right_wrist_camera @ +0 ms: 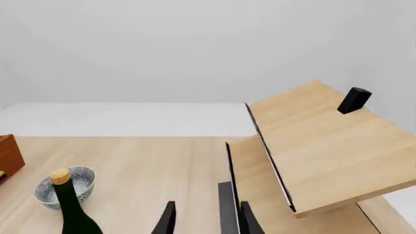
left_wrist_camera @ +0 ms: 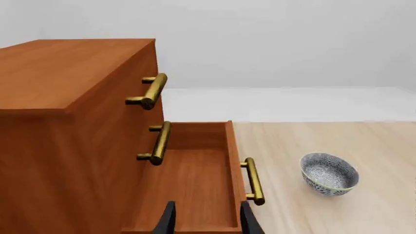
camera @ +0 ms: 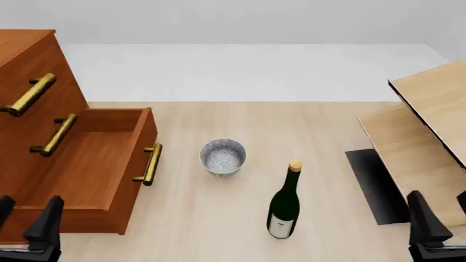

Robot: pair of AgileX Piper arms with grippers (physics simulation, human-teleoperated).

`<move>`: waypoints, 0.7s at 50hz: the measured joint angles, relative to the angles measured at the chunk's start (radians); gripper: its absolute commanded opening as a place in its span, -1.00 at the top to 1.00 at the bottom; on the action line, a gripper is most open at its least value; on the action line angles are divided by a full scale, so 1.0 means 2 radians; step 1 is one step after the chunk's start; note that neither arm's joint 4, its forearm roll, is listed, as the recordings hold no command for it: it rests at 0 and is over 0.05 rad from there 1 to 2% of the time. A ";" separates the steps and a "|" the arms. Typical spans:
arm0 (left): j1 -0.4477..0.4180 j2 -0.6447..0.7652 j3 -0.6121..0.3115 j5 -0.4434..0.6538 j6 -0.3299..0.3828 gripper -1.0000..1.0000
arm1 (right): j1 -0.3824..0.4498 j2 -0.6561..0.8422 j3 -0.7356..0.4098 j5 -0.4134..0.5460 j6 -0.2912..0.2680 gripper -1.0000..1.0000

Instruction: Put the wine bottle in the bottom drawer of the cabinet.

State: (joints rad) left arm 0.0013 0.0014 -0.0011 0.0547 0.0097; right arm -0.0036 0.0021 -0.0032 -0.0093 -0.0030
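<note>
Bottle (camera: 285, 204) upright on table (camera: 218, 218), right of bowl (camera: 222, 156). Bottom drawer (camera: 87, 174) of cabinet (camera: 29, 109) pulled out. Left gripper (camera: 29, 218) and right gripper (camera: 440, 215) both parted, holding nothing

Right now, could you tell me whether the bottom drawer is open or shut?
Open: the bottom drawer is pulled out from the cabinet, its bare wooden interior visible and empty.

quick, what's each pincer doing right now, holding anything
Left pincer: open, holding nothing, fingers spread by the front of the bottom drawer.
Right pincer: open, holding nothing; the wine bottle stands free on the table.
</note>
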 measured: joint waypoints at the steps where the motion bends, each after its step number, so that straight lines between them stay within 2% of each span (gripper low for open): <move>1: 0.000 0.000 0.000 -0.002 0.000 -1.00 | 0.000 0.000 0.000 0.000 0.000 -1.00; 13: -0.004 0.021 -0.020 -0.021 0.003 -1.00 | 0.000 0.002 0.000 0.003 -0.003 -1.00; 35: -0.022 0.194 -0.134 -0.045 0.007 -1.00 | 0.005 0.003 0.000 0.007 -0.004 -1.00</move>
State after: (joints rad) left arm -0.0419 0.3896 -0.2692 -0.0349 0.0243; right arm 0.0061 0.0083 -0.0033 0.0040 -0.0100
